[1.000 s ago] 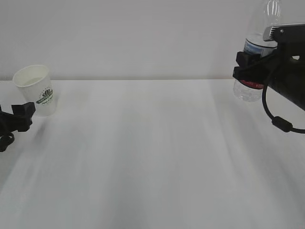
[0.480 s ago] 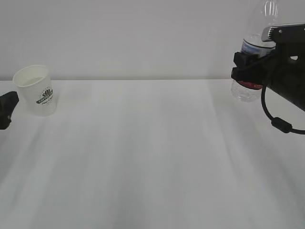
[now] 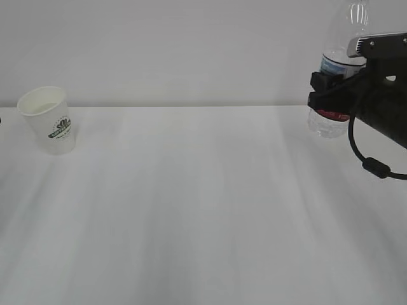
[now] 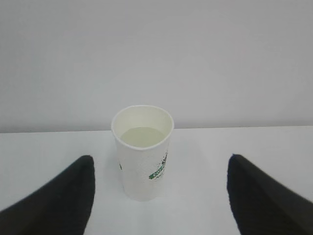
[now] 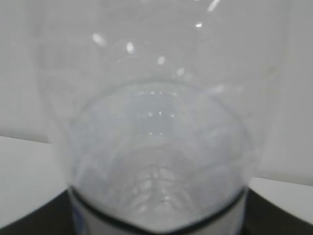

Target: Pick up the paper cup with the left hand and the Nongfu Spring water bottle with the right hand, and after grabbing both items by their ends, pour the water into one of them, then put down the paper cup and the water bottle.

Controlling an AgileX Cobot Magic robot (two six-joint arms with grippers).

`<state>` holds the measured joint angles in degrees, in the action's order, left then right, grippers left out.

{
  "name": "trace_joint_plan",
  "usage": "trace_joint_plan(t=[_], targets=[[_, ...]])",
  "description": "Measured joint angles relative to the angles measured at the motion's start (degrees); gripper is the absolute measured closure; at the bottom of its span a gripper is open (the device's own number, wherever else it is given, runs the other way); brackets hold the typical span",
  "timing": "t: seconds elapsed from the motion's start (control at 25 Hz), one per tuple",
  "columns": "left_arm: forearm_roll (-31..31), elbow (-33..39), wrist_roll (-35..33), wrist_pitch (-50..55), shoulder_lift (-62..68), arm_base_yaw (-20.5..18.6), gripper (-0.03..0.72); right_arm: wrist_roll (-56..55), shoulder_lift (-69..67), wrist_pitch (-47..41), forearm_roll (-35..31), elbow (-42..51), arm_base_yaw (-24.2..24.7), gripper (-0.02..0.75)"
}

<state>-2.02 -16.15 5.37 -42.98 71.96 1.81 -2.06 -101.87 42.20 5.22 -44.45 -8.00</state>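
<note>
1. White table (image 3: 191,203) against a plain pale wall, and the paper cup (image 3: 51,119) stands upright on it at the far left, with nothing touching it.
2. Left hand (image 4: 159,196): jaws spread wide, empty, the cup set between them but further out, clear of both fingers (image 4: 58,196).
3. Right hand (image 3: 331,95): clamped around the Nongfu Spring water bottle (image 3: 334,121) at its label band, bottle upright and lifted off the table.
4. Bottle fills the right wrist view, jaws hugging either side.
</note>
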Motion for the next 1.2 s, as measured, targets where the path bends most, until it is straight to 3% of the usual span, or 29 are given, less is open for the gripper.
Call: trace_joint_plan(t=[0.52,1.2], targets=[[0.0,0.2,0.0,10.9,-12.3,0.0,0.088,-0.1,0.0,-0.1,0.0,0.0,0.0,0.361],[-0.6,0.3,-0.3,12.9,-12.8,0.0,0.097,-0.1,-3.4,2.1,0.0,0.0,0.0,0.361]])
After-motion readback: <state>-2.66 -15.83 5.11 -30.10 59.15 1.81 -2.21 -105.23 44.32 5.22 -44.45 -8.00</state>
